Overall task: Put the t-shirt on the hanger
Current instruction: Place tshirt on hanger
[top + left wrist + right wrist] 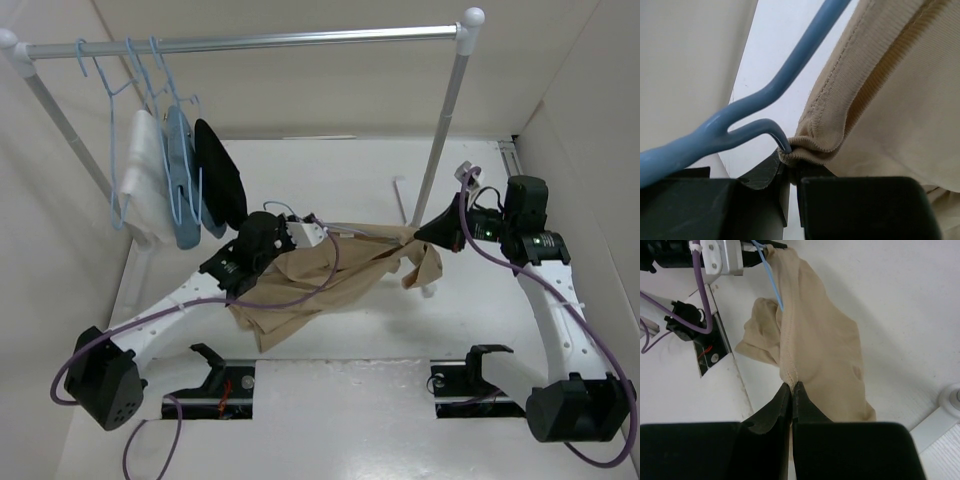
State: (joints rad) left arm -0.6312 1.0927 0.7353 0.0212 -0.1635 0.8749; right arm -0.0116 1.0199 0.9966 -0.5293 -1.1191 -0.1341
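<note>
The left end effector (790, 172) is closed but for a slight gap between its jaws. We find the ribbed collar (840, 130) of the t-shirt (300, 285) pinched in it. The light-blue wire of the hanger (765, 95) runs down into the same pinch, touching the cloth. Whether the jaws grip the wire itself or only trap it beside the collar, we cannot tell. The right end effector (791, 390) is fully closed, on a stitched seam (789, 355) at the shirt's other side.

The garment is strung between the two, raised at both ends, its lower body sagging in folds toward the surface (350, 420). The top view does not settle whether it touches. In the right wrist view the wire disappears under the cloth near the left end effector, so we judge the hanger to be partly inside the shirt.

We judge the step in hand to be drawing the shoulder over the hanger arm. To do it well, the left side should hold collar and wire steady while the right pulls along the seam, level and slow, so the wire neither slips out of the neck nor snags the rib.

Beyond, the rail (250, 42) carries the hung garments (180, 190), well apart from the work.
</note>
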